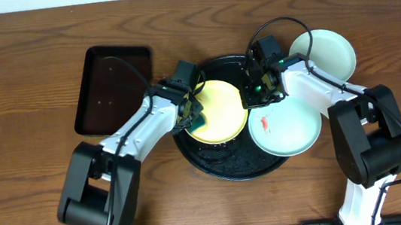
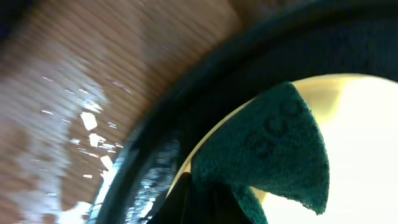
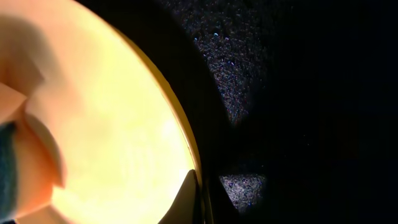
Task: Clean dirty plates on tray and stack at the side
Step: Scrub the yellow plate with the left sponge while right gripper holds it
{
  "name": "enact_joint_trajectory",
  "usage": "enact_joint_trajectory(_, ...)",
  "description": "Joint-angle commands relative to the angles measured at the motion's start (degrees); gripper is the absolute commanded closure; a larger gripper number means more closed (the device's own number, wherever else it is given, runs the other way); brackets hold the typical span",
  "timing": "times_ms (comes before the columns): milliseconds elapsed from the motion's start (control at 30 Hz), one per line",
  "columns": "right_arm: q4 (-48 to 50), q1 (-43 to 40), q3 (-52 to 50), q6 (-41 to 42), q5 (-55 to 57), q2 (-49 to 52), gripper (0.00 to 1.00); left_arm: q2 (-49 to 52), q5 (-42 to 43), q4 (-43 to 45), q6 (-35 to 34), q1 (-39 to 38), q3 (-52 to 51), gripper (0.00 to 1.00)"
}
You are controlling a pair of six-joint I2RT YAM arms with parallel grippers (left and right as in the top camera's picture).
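At 9 o'clock of the tray lies a small tray. Next, the left gripper is clamped tight on a green sponge, which lies on the yellow plate at its 8 o'clock edge. That plate sits inside the tray, a little toward 11 o'clock. The right gripper is closed on its rim at 3 o'clock. A smeared plate overlaps the tray's rim at 4 o'clock; a third plate rests on the table at 2 o'clock — off the tray. The plates look light, stiff and slick, likely to skate under a wipe, so the rim is the place to pinch. Only the overhead view shows the red smear. The left wrist view shows the sponge's coarse face against the plate — the right wrist view, the rim running in between the fingertips.
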Motion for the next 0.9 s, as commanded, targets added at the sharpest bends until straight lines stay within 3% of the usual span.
enact_joint_trajectory(0, -0.5, -0.6, -0.3, 1.2, 4.4, 0.7, 0.99, -3.6, -13.0, -0.8, -0.7, 2.9, -2.0, 0.92)
enact_joint_trajectory(100, -0.4, -0.7, -0.3, 1.2, 4.4, 0.7, 0.99, -5.3, -10.3, 0.6, -0.6, 2.8, -2.0, 0.93)
enact_joint_trajectory(367, -0.1, -0.6, -0.3, 1.2, 4.4, 0.7, 0.99, -5.2, 14.0, 10.7, 5.6, 1.5, -2.0, 0.92)
enact_joint_trajectory(867, -0.1, -0.6, -0.3, 1.6, 4.4, 0.7, 0.99, 3.5, 11.3, 12.7, 5.1, -2.8, -2.1, 0.92)
